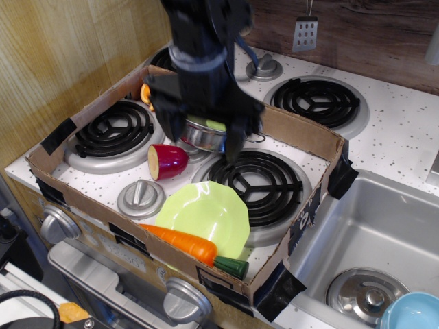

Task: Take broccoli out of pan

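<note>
**A:** Where is the broccoli [215, 125]?

**B:** Only a small light-green sliver shows, sitting inside the steel pan [204, 136]. The pan rests between the far-left burner coil [113, 130] and the near-right burner coil [255, 179], inside the cardboard tray [312, 139].

**A:** And the tool [200, 137]?

**B:** It hangs straight over the pan, motion-blurred. Its two dark fingers [169, 120] are spread wide, one on the left of the pan and one on the right. They seem to hold nothing, though the blur makes that hard to be sure of.

**A:** What else is in the tray?

**B:** A dark red half of a toy fruit or vegetable lies on its side just left of the pan. Nearer, a lime-green plate [204, 214] overlaps the near-right coil, and a carrot [188, 245] lies along the plate's near edge. A grey stove knob [140, 198] sits left of the plate.
</note>
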Robot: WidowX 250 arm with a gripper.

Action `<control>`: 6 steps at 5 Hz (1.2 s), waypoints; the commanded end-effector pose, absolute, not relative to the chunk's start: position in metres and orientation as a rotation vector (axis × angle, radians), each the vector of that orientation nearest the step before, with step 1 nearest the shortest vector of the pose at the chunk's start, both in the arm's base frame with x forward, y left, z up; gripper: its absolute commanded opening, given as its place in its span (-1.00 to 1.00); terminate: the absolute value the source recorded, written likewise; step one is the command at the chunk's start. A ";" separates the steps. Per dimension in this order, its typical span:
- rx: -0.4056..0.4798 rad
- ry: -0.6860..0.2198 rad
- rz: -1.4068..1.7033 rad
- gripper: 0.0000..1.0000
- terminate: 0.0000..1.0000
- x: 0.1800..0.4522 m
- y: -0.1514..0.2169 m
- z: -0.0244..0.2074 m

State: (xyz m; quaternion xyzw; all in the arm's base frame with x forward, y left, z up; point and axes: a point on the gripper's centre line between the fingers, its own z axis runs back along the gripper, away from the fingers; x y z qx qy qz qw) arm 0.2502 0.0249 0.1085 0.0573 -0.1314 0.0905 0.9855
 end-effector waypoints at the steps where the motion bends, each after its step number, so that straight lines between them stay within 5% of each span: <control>1: 0.165 -0.337 -0.006 1.00 -1.00 0.285 0.048 0.151; 3: 0.158 -0.370 -0.070 1.00 -1.00 0.325 0.061 0.148; 6: 0.104 -0.365 0.005 1.00 -1.00 0.345 0.067 0.085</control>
